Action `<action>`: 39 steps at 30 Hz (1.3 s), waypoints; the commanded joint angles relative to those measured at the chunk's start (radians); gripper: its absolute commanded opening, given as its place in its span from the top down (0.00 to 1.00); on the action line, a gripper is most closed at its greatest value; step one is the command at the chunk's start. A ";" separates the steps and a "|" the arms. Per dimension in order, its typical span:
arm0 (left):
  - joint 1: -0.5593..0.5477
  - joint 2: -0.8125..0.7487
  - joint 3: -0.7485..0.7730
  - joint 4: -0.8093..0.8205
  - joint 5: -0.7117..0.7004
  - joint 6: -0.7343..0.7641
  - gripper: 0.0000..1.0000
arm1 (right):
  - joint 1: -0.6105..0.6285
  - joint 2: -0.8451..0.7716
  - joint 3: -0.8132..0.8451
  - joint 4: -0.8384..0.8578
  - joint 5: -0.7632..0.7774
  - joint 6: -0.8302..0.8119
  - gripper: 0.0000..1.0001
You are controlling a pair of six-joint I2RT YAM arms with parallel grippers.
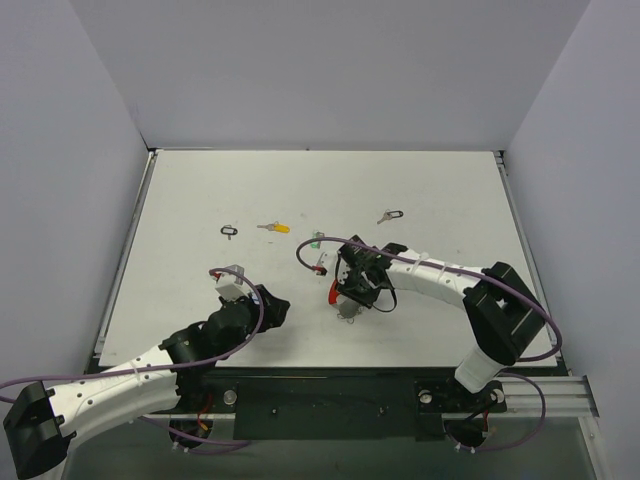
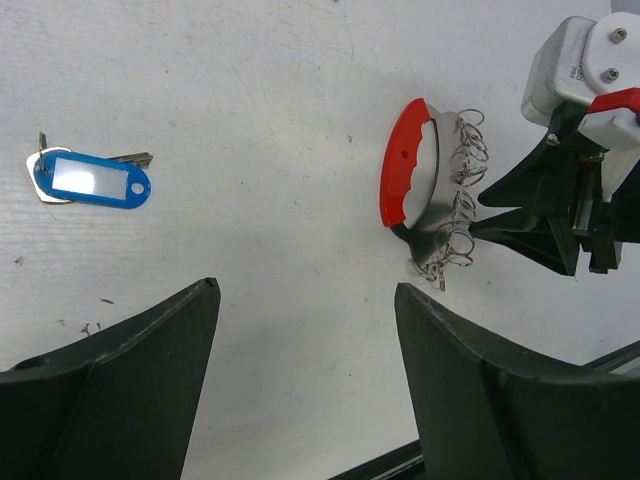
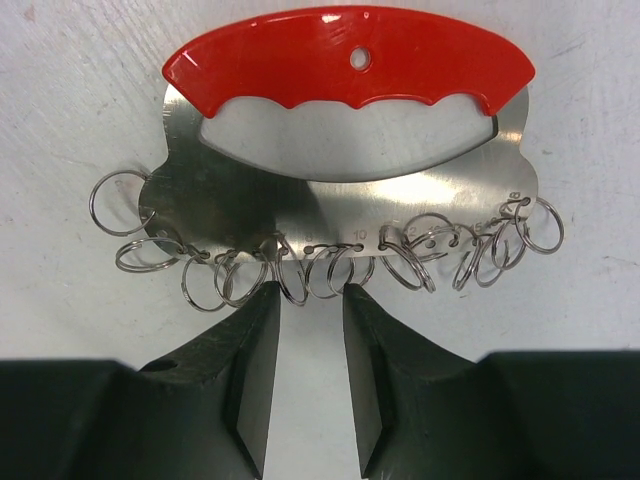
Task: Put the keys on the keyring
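No key hung on the keyring (image 3: 300, 190), which lay right of centre on the worktop (image 1: 200, 180); the blue-tagged key (image 2: 90, 183) lay loose farther back. The right end effector (image 3: 310, 290), narrowly parted, gripped nothing at its rings; the left end effector (image 2: 305, 290) gaped wide, empty

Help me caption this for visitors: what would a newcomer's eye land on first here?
The keyring, a red handle on a shiny plate fringed with small wire rings, lies mid-table with the right gripper poised at that fringe, jaws slightly apart. Next comes a blue-tagged key on the white table, just beyond the wide-open left gripper. A yellow-tagged key lies among others farther back.
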 commanded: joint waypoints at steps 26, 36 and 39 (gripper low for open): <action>0.005 -0.034 -0.001 0.070 0.037 0.039 0.20 | 0.024 0.053 0.095 -0.124 -0.024 -0.028 1.00; 0.003 -0.031 0.000 0.460 0.353 0.476 0.26 | -0.080 -0.171 0.168 -0.246 -0.260 -0.084 1.00; 0.003 0.032 0.072 0.502 0.465 0.662 0.28 | -0.131 -0.245 0.202 -0.315 -0.372 -0.141 1.00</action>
